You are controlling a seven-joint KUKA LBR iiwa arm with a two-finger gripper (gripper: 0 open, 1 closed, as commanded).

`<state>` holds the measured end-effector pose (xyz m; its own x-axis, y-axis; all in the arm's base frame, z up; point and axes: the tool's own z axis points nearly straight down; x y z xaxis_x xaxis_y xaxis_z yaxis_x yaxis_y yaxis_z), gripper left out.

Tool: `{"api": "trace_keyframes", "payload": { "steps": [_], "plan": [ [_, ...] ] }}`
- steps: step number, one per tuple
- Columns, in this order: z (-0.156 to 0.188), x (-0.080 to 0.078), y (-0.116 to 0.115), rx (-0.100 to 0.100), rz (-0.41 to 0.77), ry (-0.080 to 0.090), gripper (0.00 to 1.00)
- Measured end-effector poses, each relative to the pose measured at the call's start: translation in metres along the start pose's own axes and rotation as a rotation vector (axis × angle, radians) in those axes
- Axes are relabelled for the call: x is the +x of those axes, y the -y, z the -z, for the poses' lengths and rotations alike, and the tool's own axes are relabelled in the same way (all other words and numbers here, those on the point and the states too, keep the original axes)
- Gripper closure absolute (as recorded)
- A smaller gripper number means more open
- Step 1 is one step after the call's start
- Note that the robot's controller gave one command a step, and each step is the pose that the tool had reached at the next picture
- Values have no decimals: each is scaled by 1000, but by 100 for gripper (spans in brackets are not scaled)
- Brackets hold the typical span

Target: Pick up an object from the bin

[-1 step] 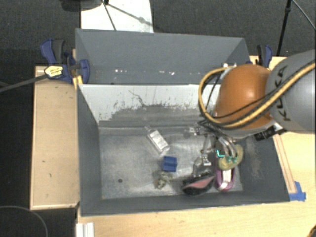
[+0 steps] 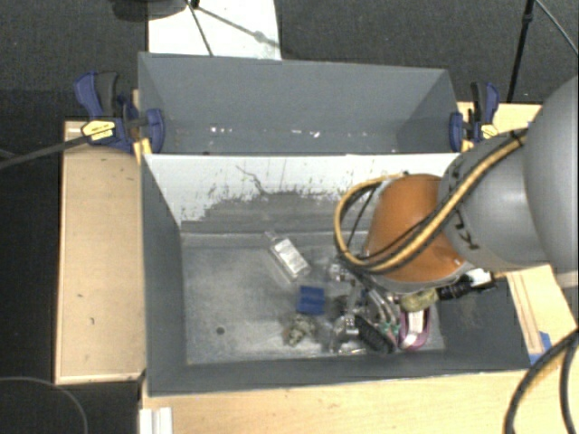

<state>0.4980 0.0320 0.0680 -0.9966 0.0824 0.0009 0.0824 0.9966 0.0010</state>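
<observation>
My gripper [image 2: 349, 322] reaches down under the orange cover to the bin floor near the front right. A small blue block [image 2: 311, 300] lies just to its left, close against it. In front of the block lies a small grey-brown lump [image 2: 295, 334]. A black piece with green wires [image 2: 376, 337] and a pink thing [image 2: 418, 332] lie right of the gripper, partly under the arm.
A clear, silvery packet [image 2: 288, 257] lies tilted farther back, left of the arm. The arm and its cables cover the right part of the bin floor. The bin's front wall is close in front of the small things.
</observation>
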Motion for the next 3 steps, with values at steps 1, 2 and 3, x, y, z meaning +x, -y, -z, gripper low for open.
{"api": "trace_keyframes", "payload": {
  "steps": [1, 2, 3],
  "plan": [
    [3, -4, -59, -3, -75, 6, 0],
    [4, -4, -57, -2, -79, 4, 100],
    [143, -16, -65, -1, 120, 10, 100]
  ]
}}
